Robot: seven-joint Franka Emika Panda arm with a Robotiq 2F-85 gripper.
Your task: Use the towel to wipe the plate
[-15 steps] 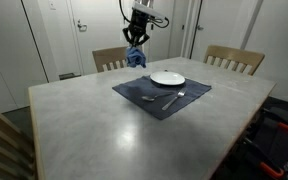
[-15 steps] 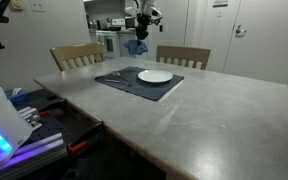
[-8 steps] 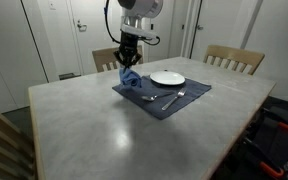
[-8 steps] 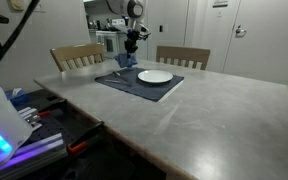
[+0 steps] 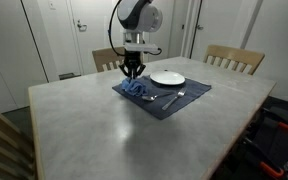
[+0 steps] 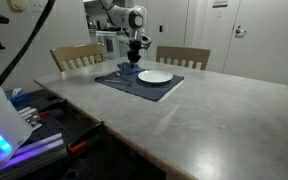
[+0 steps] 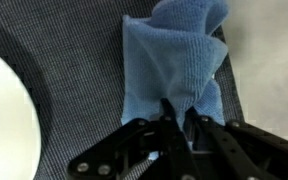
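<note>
Gripper (image 5: 132, 70) has come down from above the table's far edge. Towel (image 7: 174, 60) now sits bunched on a placemat (image 5: 179, 102) corner, just beside plate (image 5: 167, 78), not on it. Jaws nearly closed, pinching a towel fold. Wipe not started. Plate is empty; cutlery (image 5: 172, 97) lies on the mat.

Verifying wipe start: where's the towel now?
In an exterior view the blue towel lies on the dark placemat, left of the white plate, pinched by the gripper.
</note>
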